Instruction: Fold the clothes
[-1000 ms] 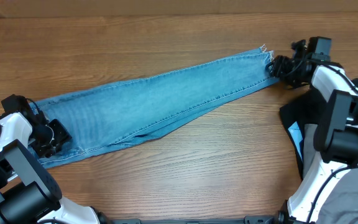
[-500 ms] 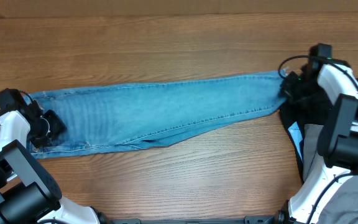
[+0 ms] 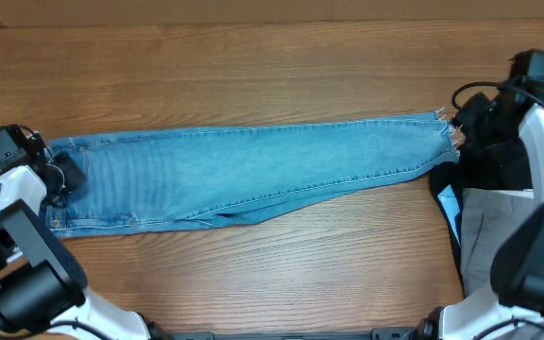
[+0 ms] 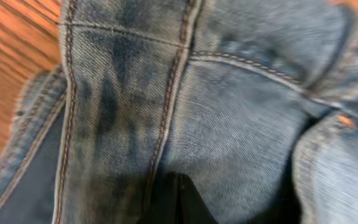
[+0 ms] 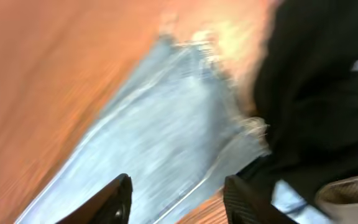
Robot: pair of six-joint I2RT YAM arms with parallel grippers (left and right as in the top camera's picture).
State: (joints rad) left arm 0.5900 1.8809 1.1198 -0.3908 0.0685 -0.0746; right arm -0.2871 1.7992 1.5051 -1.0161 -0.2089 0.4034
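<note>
Wood table [image 3: 272, 66], jeans [image 3: 253, 170]; stitching [image 4: 166, 118] clearest in left-wrist

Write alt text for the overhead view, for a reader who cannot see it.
Light-blue jeans lie stretched across a wooden table, the left gripper shut on the waistband and the right gripper open near the frayed hems. A black garment and a grey garment lie at the right.
</note>
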